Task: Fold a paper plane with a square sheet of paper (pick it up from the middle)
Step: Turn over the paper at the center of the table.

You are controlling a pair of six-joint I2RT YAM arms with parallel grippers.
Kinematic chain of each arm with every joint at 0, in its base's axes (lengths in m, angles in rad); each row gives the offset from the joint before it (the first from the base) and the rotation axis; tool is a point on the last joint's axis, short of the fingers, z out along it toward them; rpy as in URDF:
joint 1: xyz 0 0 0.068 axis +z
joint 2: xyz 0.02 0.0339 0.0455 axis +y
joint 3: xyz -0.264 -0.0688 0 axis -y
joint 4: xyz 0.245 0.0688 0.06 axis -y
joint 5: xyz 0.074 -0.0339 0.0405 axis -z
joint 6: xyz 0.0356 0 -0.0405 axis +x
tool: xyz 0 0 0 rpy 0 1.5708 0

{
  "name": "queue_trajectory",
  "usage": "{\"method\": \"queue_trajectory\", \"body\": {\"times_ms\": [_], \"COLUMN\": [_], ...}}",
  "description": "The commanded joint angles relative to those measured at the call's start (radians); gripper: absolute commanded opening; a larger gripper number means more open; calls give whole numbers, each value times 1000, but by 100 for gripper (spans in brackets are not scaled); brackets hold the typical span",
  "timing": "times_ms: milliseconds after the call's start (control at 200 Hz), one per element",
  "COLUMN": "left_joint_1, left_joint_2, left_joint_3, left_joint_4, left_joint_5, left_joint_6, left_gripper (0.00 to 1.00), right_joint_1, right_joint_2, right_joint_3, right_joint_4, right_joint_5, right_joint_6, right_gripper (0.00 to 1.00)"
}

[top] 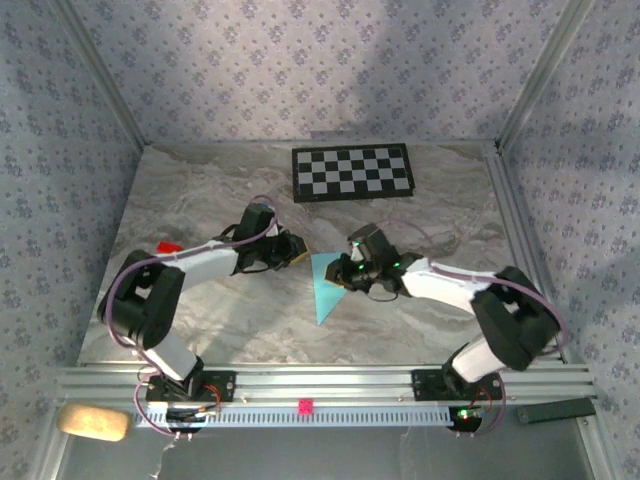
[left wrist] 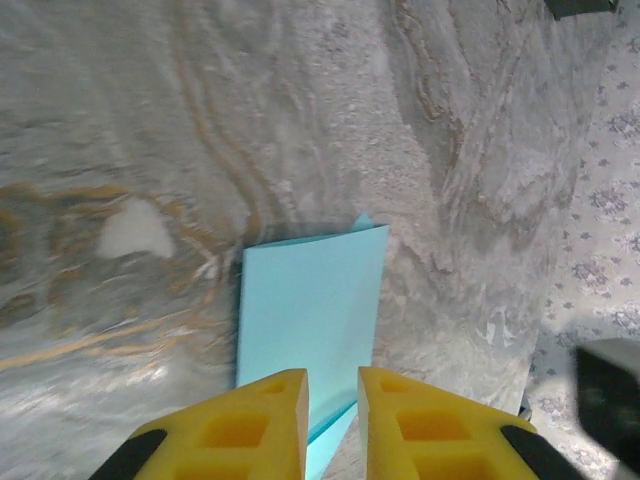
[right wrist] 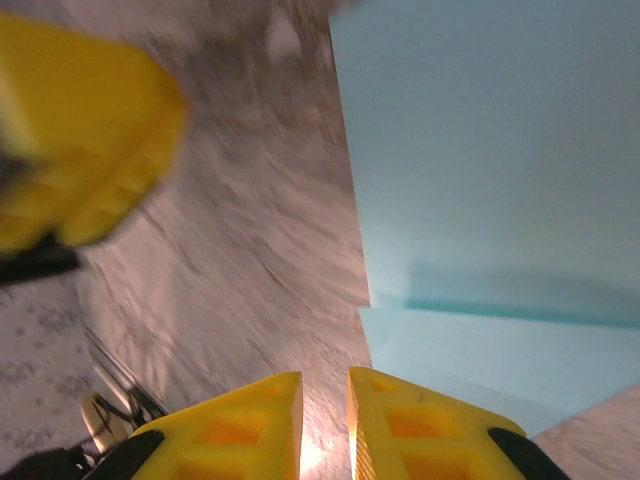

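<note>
Mid-fold on the grey marble-patterned worktop [top: 200,200]: a thin light-blue sheet of paper [top: 325,285], creased into a long wedge with its tip toward the near edge, lies flat at the centre, well short of the black-and-white checkerboard [top: 352,172] at the far side. The left claw [top: 293,250] hovers just left of the sheet's far end, its yellow fingers [left wrist: 270,400] drawn nearly together over the overlapping layers [left wrist: 310,310] and gripping nothing. The right claw [top: 345,272], likewise pinched close and empty, sits at the sheet's right edge [right wrist: 490,150]. The plane looks only partly formed; the next fold likely calls for one claw to pin the paper while the other lifts a free edge.
</note>
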Motion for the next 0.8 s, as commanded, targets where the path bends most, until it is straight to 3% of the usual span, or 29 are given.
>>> {"method": "queue_trajectory", "body": {"times_ms": [0, 210, 545, 795], "left_joint_1": [-20, -40, -43, -41], "left_joint_2": [58, 171, 269, 286], "left_joint_3": [56, 91, 118, 49], "left_joint_4": [2, 63, 40, 33], "left_joint_5": [50, 110, 95, 59], "left_joint_6": [19, -8, 2, 20], "left_gripper": [19, 18, 16, 13], "right_joint_1": [-89, -215, -210, -200], "right_joint_2": [-63, -28, 68, 143], "right_joint_3": [-62, -70, -47, -10], "right_joint_4": [-83, -82, -69, -88], "right_joint_5": [54, -93, -136, -175], "right_joint_6": [-85, -154, -171, -176], "right_gripper": [20, 21, 28, 32]}}
